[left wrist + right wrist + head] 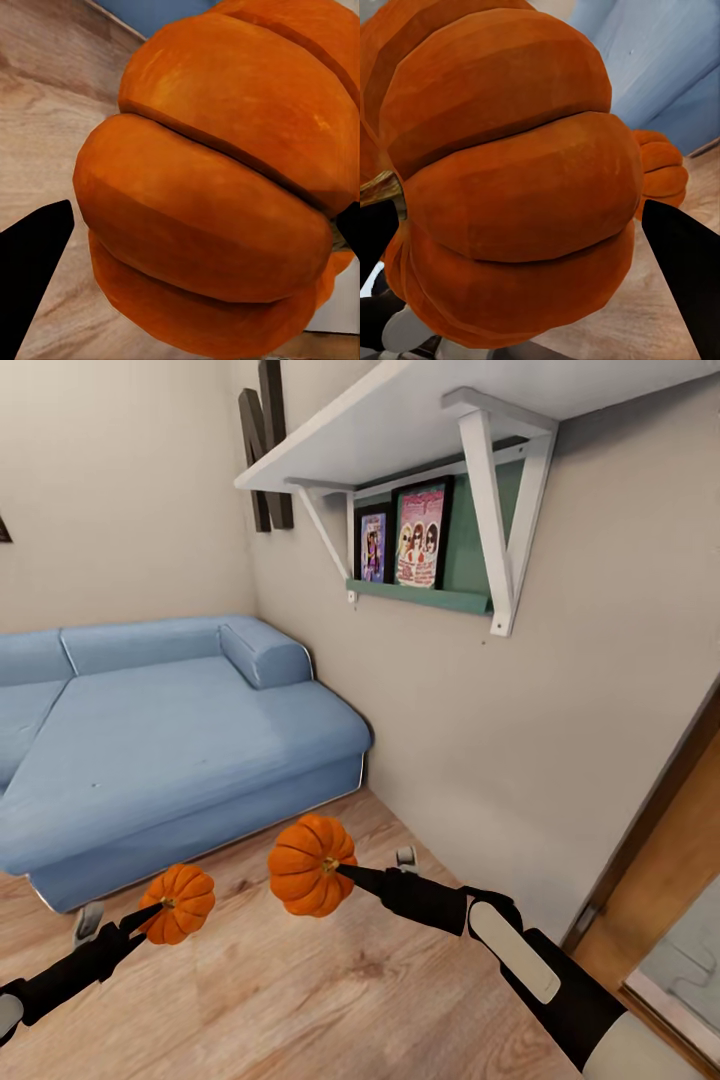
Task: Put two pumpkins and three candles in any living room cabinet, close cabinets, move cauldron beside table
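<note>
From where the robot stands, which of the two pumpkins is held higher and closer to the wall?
The pumpkin in the right gripper: that pumpkin sits higher and nearer the wall than the left gripper's pumpkin.

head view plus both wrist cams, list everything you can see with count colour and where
pumpkins: 2, bright orange; one in the left gripper, one in the right gripper, both held above the floor
sofa: 1, light blue, against the far wall, left of centre
wall shelf: 1, white with white brackets, high on the right-hand wall
framed pictures: 2, dark frames, standing on a green ledge under the shelf
floor: light wood planks
doorway: wood-brown frame, at the right edge
left gripper: black, shut on its pumpkin
right gripper: black, shut on its pumpkin
</note>
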{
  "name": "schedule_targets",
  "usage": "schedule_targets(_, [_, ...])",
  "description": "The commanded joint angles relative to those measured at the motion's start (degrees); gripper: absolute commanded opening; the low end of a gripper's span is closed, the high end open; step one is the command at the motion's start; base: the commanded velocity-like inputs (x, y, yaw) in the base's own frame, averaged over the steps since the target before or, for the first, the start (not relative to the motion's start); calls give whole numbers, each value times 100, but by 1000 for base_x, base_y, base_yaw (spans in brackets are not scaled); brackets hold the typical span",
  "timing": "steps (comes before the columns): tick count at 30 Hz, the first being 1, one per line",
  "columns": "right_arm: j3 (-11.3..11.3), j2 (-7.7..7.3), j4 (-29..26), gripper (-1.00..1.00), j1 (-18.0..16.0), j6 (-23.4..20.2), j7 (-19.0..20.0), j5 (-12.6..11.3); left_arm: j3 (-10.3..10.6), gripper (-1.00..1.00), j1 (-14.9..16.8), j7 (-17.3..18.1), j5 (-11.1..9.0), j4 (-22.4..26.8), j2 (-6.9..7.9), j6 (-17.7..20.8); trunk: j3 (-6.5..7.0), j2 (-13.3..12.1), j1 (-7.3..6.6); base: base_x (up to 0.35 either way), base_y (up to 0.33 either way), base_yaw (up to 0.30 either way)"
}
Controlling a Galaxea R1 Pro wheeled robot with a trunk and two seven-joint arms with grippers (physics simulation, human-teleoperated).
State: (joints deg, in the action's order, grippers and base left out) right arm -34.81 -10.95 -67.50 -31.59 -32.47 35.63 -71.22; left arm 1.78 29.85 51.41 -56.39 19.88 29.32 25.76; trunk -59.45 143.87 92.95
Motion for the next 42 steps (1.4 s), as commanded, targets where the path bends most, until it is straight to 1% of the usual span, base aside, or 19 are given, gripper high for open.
schedule_targets(1, [-8,-2,3,-100,-5,-31,-3,-57,15,-100,3,-17,-38,-1,3,34,4,2,-1,0,0,0])
schedule_targets(15, [-8,0,-5,-100,-5,-31,-4,-50,9,-100,3,-17,-39,-1,3,35,132,2,-1,-4,0,0])
schedule_targets(24, [-16,-4,-18,-100,-5,26,-12,-39,15,-100,3,-17,-33,3,1,34,160,2,-1,-285,-11,14])
schedule_targets(42, [-17,-4,-17,-100,-5,39,5,-50,24,-100,3,-23,-12,33,-16,34,235,2,-1,-234,-216,255])
